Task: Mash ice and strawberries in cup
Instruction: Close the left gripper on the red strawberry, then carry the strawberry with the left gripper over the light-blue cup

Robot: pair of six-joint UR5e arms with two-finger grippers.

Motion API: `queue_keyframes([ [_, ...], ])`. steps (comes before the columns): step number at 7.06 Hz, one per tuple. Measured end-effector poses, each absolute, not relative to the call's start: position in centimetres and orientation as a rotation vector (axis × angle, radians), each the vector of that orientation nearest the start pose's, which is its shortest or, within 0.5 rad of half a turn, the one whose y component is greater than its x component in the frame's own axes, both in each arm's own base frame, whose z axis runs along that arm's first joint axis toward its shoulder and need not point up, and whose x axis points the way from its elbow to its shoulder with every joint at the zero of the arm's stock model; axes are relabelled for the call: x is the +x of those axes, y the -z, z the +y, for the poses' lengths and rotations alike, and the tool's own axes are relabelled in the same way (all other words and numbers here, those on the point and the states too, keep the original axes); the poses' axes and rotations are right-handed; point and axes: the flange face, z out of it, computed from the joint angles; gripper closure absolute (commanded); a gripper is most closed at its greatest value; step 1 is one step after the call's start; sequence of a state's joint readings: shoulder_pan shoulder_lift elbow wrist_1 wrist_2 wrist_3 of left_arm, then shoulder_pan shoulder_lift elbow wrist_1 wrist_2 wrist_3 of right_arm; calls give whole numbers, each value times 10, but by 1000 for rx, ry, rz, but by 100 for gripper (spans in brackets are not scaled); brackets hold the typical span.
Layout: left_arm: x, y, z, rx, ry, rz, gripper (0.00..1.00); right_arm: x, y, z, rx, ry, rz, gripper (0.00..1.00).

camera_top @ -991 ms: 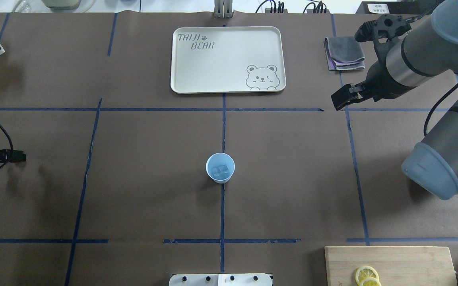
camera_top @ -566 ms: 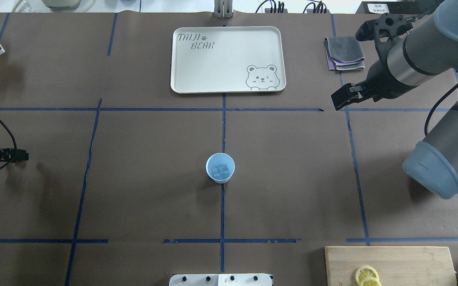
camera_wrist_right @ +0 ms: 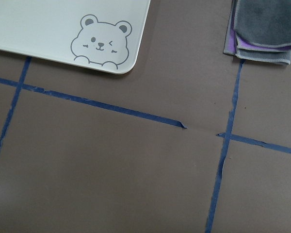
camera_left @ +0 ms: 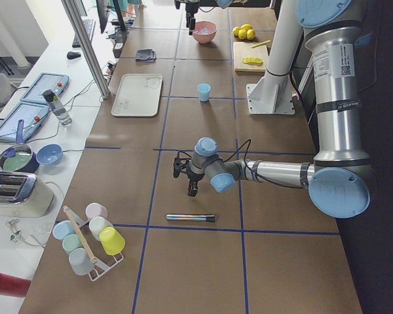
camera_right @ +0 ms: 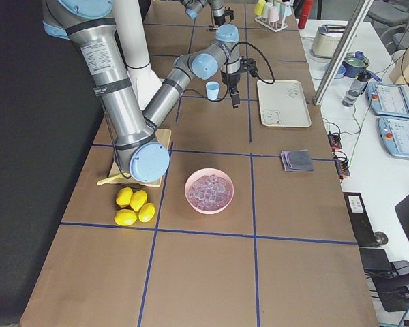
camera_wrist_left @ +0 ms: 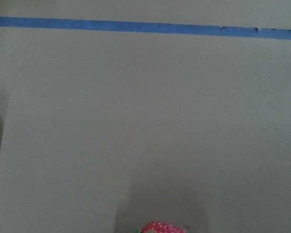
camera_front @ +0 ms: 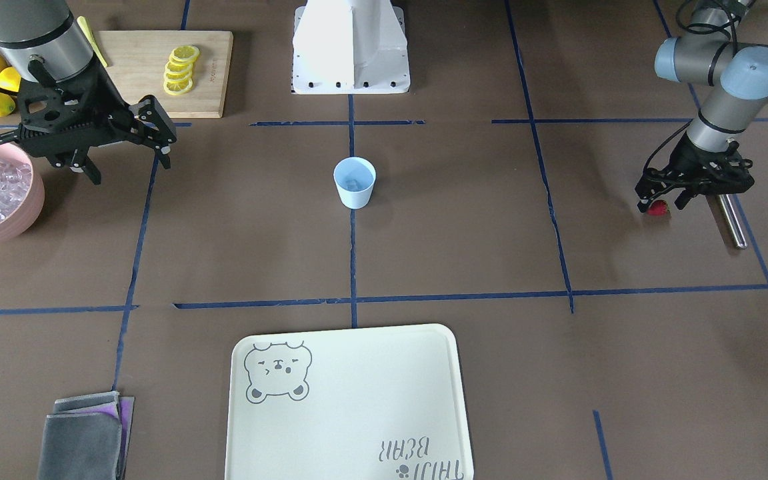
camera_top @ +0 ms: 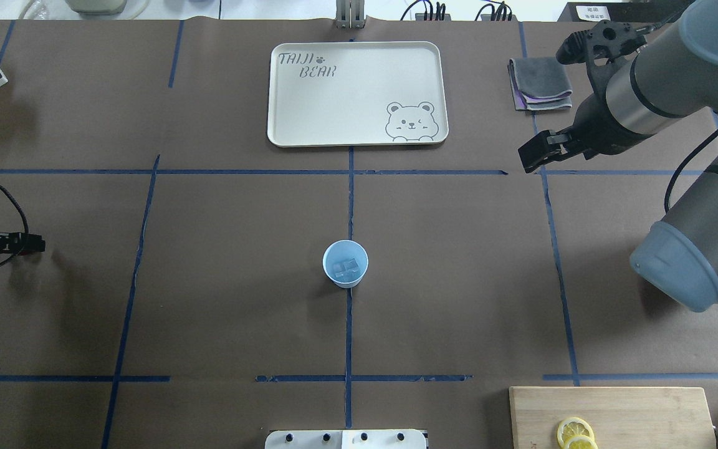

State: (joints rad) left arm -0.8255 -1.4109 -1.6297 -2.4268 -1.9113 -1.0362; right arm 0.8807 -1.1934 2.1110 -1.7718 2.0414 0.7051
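Observation:
The light-blue cup stands upright at mid-table, also in the front view, with clear ice cubes in its bottom. The red strawberry lies far out on my left side. My left gripper is low over it, its jaws apart on either side of the berry. The berry's top shows at the bottom edge of the left wrist view. My right gripper is open and empty, raised beside the pink bowl, far from the cup.
A pink bowl of ice cubes stands on my right. A metal rod lies beside the left gripper. A cream tray and a folded cloth are at the far side. The cutting board holds lemon slices.
My left gripper has come down slightly at the overhead view's left edge. The right arm has barely moved. The cup stays put.

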Motion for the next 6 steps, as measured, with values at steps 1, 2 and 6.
queue_keyframes([
  [1, 238, -622, -405, 217, 149, 785, 49, -269, -247, -464, 250, 154, -797, 1],
  [2, 237, -622, -405, 216, 151, 784, 70, -269, -247, -464, 249, 154, -797, 1],
  [6, 225, -613, -403, 209, 155, 809, 100, -266, -243, -461, 258, 156, -804, 1],
])
